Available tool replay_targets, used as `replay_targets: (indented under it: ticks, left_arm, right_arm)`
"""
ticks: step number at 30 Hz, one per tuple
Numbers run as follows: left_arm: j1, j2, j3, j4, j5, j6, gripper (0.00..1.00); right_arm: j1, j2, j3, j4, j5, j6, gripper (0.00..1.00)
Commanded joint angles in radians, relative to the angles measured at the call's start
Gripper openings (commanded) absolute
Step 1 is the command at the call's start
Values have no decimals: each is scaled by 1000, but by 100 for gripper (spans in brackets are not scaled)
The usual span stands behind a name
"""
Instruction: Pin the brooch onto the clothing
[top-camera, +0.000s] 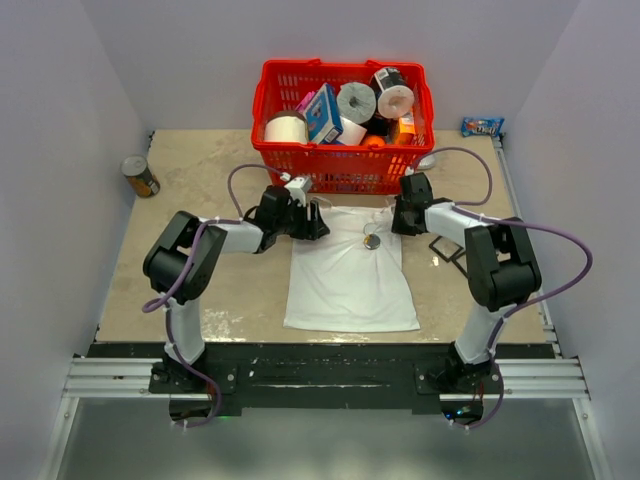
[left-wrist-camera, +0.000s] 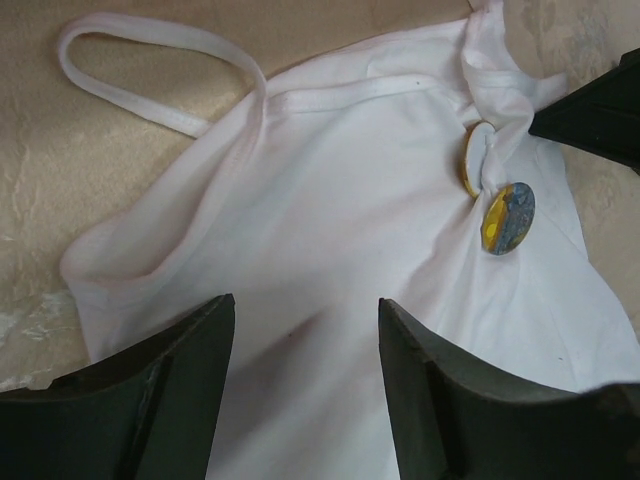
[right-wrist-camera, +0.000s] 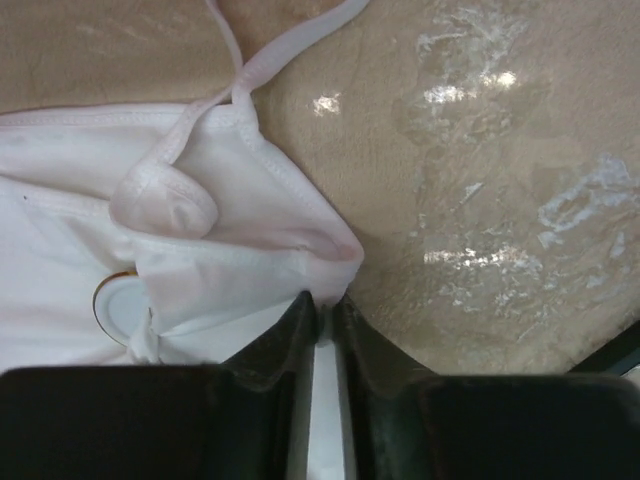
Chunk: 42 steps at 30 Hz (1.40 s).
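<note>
The white shirt (top-camera: 350, 285) lies flat on the table between my arms, neckline toward the basket. The brooch (top-camera: 372, 241) sits on its upper chest. In the left wrist view the brooch shows an orange-gold and dark grey disc (left-wrist-camera: 508, 217) joined to a gold-rimmed part with bunched fabric pulled through. My left gripper (left-wrist-camera: 305, 305) is open and empty, just above the shirt (left-wrist-camera: 330, 200) at its upper left (top-camera: 318, 222). My right gripper (right-wrist-camera: 327, 300) is shut on a fold of the shirt's upper right edge (right-wrist-camera: 300, 235); it also shows in the top view (top-camera: 400, 222).
A red basket (top-camera: 268, 150) with paper rolls and boxes stands just behind the shirt. A can (top-camera: 140, 176) lies at the far left, a blue packet (top-camera: 481, 127) at the far right. A thin black frame (top-camera: 450, 252) lies beside the right arm.
</note>
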Motion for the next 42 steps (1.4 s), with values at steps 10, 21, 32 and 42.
replay_targets:
  ticks: [10,21,32,42]
  left_arm:
    - [43,9,-77,43,-88,-80,62]
    - [43,21,-5,-25,-123,-31,66]
    - [-85,-123,93,-24,-135,92,88]
    - [-345,-101,17,129,-106,70,82]
  right_arm:
    - [-56,-102,-69,-81,143,37,0]
    - [-59,-208,-43,-110,94,8,9]
    - [-43,-179,92,-88,-66,-70,57]
    - [37,7,179,4,-55,-63,58]
